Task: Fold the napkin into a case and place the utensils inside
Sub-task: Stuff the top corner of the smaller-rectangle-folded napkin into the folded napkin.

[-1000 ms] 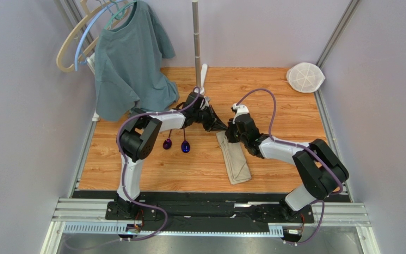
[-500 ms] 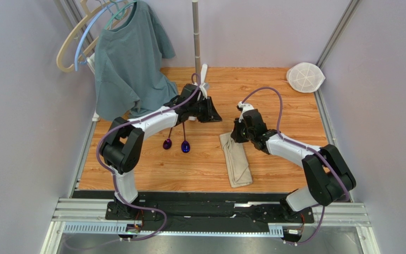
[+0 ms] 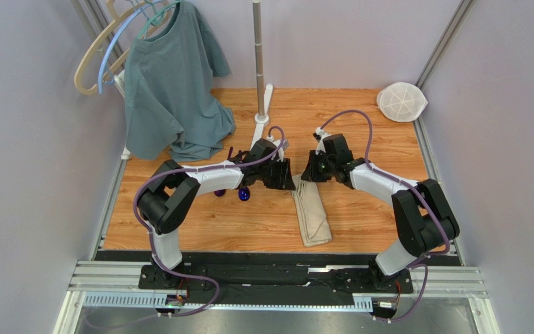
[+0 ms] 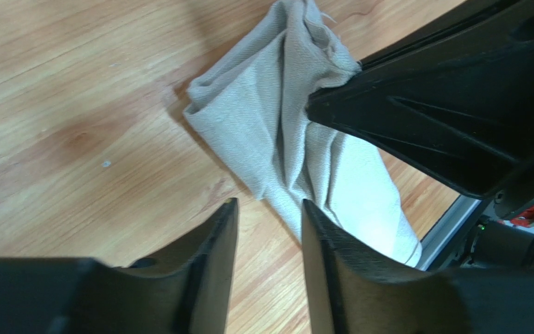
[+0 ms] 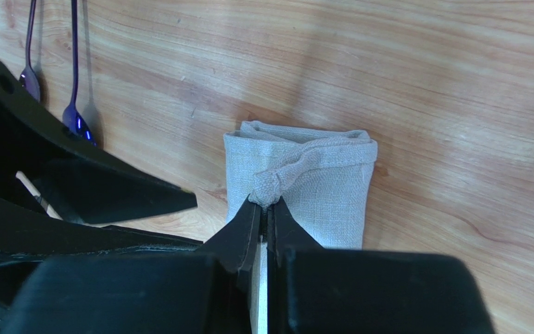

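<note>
Beige-tan cloth, folded into a narrow oblong case (image 3: 312,217), lies on a wooden table (image 3: 378,223) with its far end directly under the right gripper (image 5: 266,207). That gripper's jaws are clamped tight on a small bunched pucker of cloth at the case's end. In the right wrist view the pucker sits right at the fingertips, and flat cloth spreads to either side of them and a little beyond.

Just to the left of the right gripper, tip almost meeting tip, is the left gripper (image 4: 270,204). Its jaws stand apart with nothing between them. In the left wrist view the crumpled end of the case lies on the wood just beyond its fingertips (image 4: 229,209), not touching them, and the right gripper's black finger crosses in from the right, over the cloth.

Two spoons (image 5: 75,120) with shiny purple bowls and thin dark handles lie side by side on bare wood, apart from the case. They are on the far side of the left gripper from the right one, and from above the left arm partly covers them.

Beyond the left gripper a metal pole (image 3: 257,56) rises from a white foot. Further off to the left gripper's left, a grey-green T-shirt (image 3: 172,90) hangs down onto the table's far corner. Well beyond the right gripper, in the far right corner, lies a round white mesh disc (image 3: 401,102).
</note>
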